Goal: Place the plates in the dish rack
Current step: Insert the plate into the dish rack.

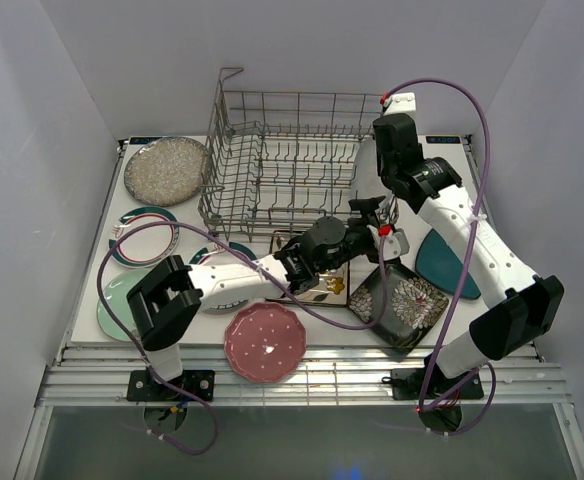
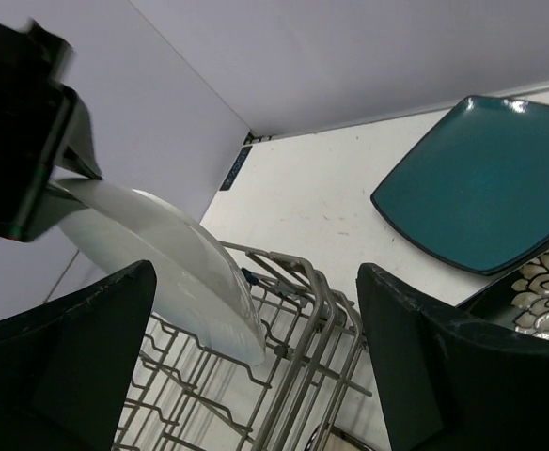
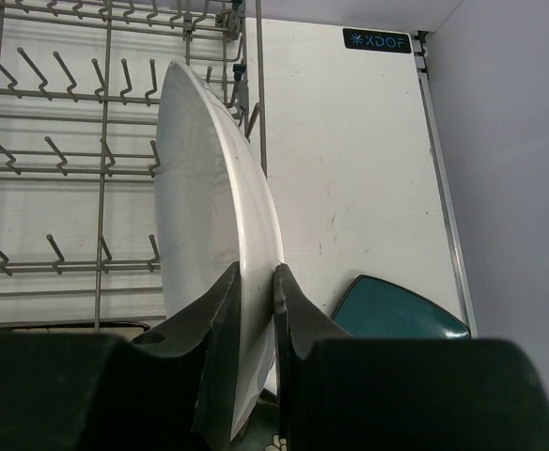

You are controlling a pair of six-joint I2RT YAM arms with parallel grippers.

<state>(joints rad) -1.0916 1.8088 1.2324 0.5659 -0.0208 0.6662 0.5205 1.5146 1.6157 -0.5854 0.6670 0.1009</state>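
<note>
A white oval plate [image 3: 209, 188] is held on edge, with my right gripper [image 3: 258, 272] shut on its rim. It hangs over the right end of the grey wire dish rack [image 3: 68, 150]. In the left wrist view the same white plate [image 2: 162, 254] hangs just above the dish rack's wires [image 2: 321, 310]. My left gripper [image 2: 256, 282] stands open right beside the plate, with nothing between its fingers. From above, both grippers meet at the dish rack's [image 1: 272, 150] front right corner, the left gripper [image 1: 364, 213] next to the right gripper [image 1: 390, 205].
Other plates lie flat on the table: speckled silver [image 1: 167, 168], teal-rimmed white [image 1: 144, 235], pale green [image 1: 122, 300], pink scalloped [image 1: 265, 342], cream floral [image 1: 322, 285], black floral square [image 1: 400, 303] and teal [image 1: 447, 262]. White walls close in the back and both sides.
</note>
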